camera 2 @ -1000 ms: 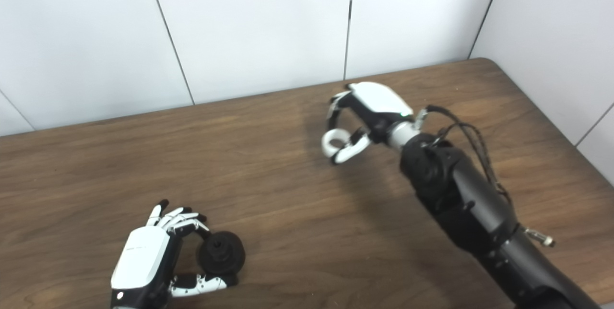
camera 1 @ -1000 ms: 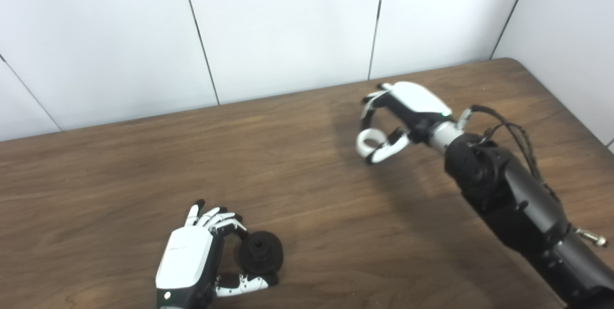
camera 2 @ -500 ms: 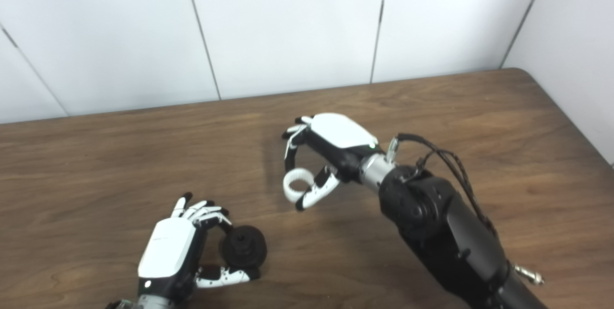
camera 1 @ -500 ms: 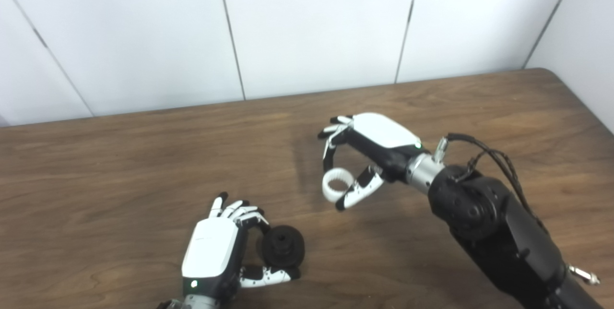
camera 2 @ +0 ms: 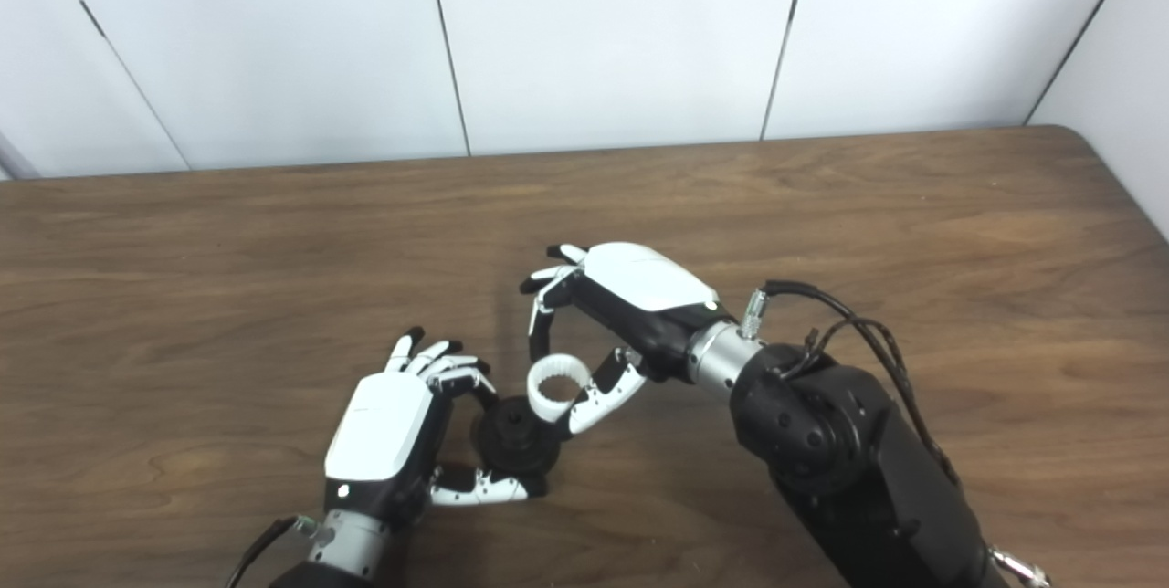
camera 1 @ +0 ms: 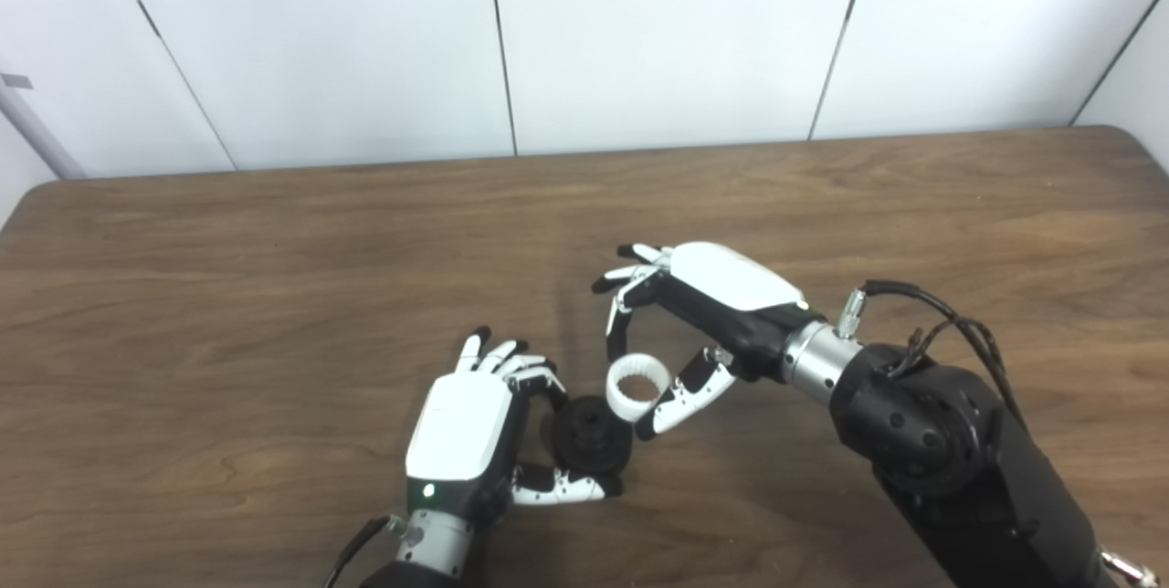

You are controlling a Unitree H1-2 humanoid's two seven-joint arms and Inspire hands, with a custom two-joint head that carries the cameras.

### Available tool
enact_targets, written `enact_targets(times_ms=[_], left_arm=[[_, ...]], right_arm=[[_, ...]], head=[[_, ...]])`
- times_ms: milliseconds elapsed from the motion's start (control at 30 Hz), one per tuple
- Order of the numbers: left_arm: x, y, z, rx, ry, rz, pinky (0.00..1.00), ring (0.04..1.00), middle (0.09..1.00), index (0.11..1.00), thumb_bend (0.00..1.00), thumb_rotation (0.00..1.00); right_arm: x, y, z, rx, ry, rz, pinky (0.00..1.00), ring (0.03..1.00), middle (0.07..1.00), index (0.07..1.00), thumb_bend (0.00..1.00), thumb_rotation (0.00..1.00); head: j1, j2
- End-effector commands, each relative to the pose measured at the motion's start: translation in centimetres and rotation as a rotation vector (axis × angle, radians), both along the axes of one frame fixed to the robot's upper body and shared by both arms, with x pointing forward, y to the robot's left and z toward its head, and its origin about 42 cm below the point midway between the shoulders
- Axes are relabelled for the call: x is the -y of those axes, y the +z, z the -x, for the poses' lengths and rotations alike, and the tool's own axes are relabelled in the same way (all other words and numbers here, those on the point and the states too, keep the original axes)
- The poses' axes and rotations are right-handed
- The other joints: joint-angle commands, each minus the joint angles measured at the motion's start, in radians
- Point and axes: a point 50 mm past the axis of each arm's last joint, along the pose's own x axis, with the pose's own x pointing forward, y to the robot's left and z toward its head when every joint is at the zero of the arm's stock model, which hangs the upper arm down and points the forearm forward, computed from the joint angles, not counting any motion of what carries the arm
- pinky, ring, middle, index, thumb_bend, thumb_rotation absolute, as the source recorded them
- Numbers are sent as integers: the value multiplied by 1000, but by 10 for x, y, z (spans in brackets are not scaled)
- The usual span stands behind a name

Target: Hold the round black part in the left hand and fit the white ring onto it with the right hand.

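Down on the brown wooden tabletop (camera 1: 274,296), the left hand (camera 1: 461,428) grips the round black plastic part (camera 1: 592,433); just beside it, the right hand (camera 1: 703,314) pinches the ribbed white plastic ring (camera 1: 632,384), whether touching is unclear.

The round black part (camera 1: 592,435) sat upright, hub on top, low over the bench (camera 1: 274,296); the ribbed white ring (camera 1: 637,384) hung just beside it, up-right.

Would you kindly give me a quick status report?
Left hand holds black part. Right hand pinches white ring, beside part, not seated. Nothing between them.
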Motion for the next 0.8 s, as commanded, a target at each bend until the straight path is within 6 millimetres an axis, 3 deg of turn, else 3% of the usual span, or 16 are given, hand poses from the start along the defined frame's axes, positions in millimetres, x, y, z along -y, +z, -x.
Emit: enact_targets(times_ms=[0, 767], left_arm=[[9, -13, 7, -67, -37, -29, 1000, 873, 753, 484, 524, 53], [15, -10, 7, -60, -36, -5, 1000, 879, 762, 485, 524, 53]], right_arm=[[-7, 15, 5, 71, 48, -22, 1000, 996, 862, 484, 523, 132], [-16, -3, 5, 52, 68, -14, 1000, 994, 857, 484, 523, 130]], head=[[1, 2], [16, 15]])
